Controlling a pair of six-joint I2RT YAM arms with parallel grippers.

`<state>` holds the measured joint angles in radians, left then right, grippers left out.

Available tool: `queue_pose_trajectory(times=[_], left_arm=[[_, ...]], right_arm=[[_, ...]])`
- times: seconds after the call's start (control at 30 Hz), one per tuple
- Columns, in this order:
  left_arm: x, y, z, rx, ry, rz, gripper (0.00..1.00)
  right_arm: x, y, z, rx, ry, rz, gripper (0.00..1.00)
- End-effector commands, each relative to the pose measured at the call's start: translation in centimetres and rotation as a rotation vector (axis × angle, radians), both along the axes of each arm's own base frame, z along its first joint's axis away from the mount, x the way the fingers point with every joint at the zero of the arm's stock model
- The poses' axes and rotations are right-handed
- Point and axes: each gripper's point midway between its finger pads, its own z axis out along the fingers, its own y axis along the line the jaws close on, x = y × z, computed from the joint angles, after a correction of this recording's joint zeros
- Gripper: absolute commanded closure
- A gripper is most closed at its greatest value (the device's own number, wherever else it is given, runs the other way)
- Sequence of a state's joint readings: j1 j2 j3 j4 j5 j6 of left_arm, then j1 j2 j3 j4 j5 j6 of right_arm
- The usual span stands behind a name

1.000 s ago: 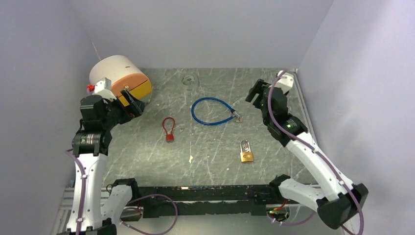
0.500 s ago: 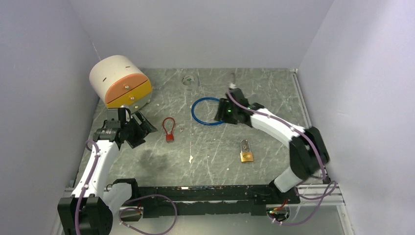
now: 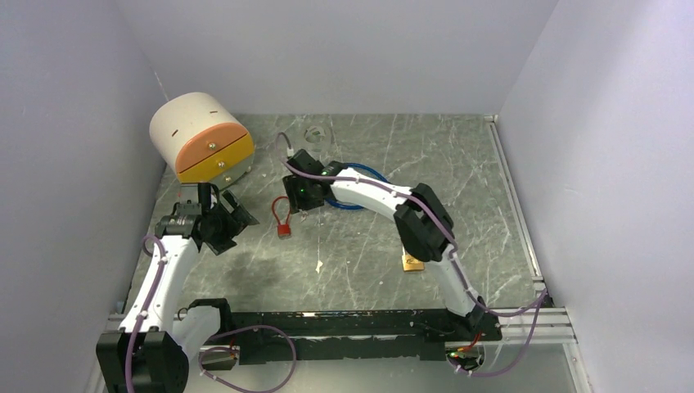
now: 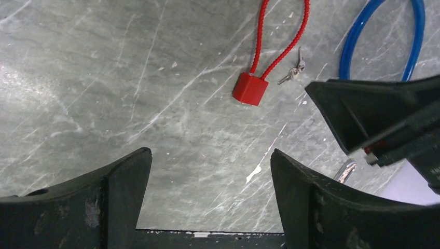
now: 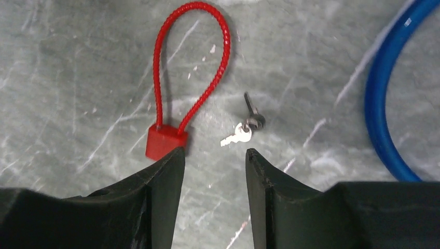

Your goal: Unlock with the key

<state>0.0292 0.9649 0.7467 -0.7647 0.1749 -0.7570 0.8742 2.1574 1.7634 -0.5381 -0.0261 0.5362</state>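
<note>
The keys (image 5: 243,128), a small pair on a ring, lie flat on the tabletop (image 3: 466,164). They sit between the red cable lock (image 5: 162,141) and the blue cable (image 5: 381,104), touching neither. The red lock's loop looks closed into its body, so nothing is unlocked yet.

A second ago the right hand (image 5: 212,153) was raised near the far right corner. It has since swung across the blue cable and now hangs just over the keys. Its fingers have drawn closer together but are still apart, with nothing between them. The keys lie just beyond the fingertips and are not yet touched. This looks like the approach to picking them up. Thin and flat on the stone, they will likely need a low, careful pinch, or they may skid away.

The left hand (image 4: 207,155) has come down from beside the round drum (image 3: 196,135) and sits low over the tabletop, left of the red lock. It is wide open and empty, probably ready to steady the lock. The locks and keys have not moved. A brass padlock (image 3: 407,263) lies nearer the arms, partly hidden by the right arm. Which lock the keys fit cannot be told.
</note>
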Motion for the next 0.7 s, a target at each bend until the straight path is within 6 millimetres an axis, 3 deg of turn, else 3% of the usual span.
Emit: queue_pose_trajectory(times=[0.0,0.2,0.37,0.67], left_arm=[[-0.2,0.4,0.6,0.018,-0.017,0.028,0.11],[-0.1,0.3,0.5,0.016,-0.031,0.023,0.10],[0.1,0.5,0.4,0.026,-0.028,0.017,0.10],[0.7,0.0,0.6,0.005,-0.053,-0.002,0.09]], right_arm=[[0.8,0.0,-0.6,-0.145,-0.042,0.024,0.51],[2.0,-0.7,-2.5,-0.262,-0.067,0.003,0.53],[1.6,-0.9,-4.0,-0.311,-0.044,0.041,0.53],[1.5,-0.7,-6.2,-0.335,-0.010,0.070,0.64]])
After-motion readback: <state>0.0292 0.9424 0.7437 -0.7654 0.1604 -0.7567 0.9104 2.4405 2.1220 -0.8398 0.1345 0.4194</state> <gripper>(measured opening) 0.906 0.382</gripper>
